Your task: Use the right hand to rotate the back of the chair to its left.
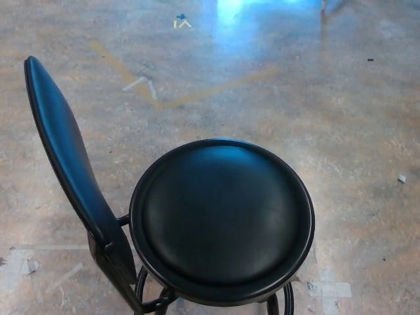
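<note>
Item: black chair (197, 216), stool type, seen from above in the head view. Stood low in the picture, just left of centre, on a mottled grey-brown floor (341, 118).

Seat (223, 216): round, padded, glossy black, ringed by a dark rim. Faced straight up at the camera, with pale blue glare on its far edge.

Back (62, 147): narrow, padded, black, tapered to a rounded top. Stood at picture left of the seat, edge-on to the camera, leaning outward toward the upper left corner. Joined to the frame at its lower end by a short dark bar just beside the seat rim.

Foot ring (154, 298): dark metal tube, partly visible under the seat at the lower edge, cut off by the frame.

Floor markings: faded yellowish tape lines (184, 92) meeting in a shallow V beyond the seat; short whitish strips (141, 82) near them; small blue-and-yellow mark (182, 21) at the top edge; worn pale patches at lower left and lower right.

Hands: neither left nor right in view; openness and hold could not be told.
</note>
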Available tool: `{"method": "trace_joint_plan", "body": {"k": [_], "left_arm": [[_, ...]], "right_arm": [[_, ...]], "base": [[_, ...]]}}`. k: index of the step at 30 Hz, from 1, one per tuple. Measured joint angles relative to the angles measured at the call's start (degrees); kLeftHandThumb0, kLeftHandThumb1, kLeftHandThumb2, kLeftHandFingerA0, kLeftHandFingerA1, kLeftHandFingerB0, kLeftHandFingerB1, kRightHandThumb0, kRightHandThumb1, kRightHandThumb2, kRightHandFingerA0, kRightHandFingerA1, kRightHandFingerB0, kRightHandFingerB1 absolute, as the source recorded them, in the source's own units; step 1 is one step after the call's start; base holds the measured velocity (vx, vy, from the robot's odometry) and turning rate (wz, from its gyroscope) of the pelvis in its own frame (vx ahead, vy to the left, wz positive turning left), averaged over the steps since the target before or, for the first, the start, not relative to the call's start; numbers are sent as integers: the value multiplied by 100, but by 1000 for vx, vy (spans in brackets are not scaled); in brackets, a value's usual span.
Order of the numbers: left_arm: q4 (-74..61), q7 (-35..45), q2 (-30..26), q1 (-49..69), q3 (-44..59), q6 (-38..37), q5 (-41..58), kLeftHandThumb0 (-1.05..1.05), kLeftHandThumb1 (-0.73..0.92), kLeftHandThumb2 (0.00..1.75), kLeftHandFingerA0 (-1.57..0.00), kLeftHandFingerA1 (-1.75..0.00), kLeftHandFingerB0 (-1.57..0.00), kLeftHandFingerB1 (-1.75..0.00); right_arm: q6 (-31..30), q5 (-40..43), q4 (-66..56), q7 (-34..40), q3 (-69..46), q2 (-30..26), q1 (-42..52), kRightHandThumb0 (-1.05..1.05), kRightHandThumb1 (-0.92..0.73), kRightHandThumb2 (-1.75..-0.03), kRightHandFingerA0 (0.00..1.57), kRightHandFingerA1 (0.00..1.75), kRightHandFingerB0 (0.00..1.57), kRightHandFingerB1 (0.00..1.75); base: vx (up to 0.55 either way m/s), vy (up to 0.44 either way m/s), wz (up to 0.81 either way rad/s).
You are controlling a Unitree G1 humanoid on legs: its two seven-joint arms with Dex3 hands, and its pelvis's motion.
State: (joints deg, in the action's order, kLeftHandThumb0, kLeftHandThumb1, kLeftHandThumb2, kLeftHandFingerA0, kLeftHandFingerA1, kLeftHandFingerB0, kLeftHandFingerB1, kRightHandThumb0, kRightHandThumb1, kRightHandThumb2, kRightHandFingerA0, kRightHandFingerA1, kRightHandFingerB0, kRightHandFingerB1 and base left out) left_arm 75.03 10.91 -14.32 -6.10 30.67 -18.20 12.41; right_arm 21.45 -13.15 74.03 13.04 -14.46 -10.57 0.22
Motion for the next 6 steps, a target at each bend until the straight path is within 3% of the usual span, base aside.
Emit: {"method": "trace_joint_plan", "body": {"k": [1,2,6], "left_arm": [[2,-8,-2,1,-9,0,-1,-48,50,55,-56,-52,-57,-47],[6,-20,-4,3,-14,1,-1,-48,50,54,-55,-53,-58,-48],[22,-47,-6,17,-22,6,0,-50,49,54,-57,-54,-55,-47]], "right_arm": [[18,22,3,10,8,0,-14,-53,-72,-68,4,14,8,22],[37,35,4,23,22,-1,-26,-55,-57,-86,0,22,3,28],[122,90,0,54,43,-1,-81,-56,-57,-87,0,22,3,26]], "base": [[0,0,0],[0,0,0],[0,0,0]]}}
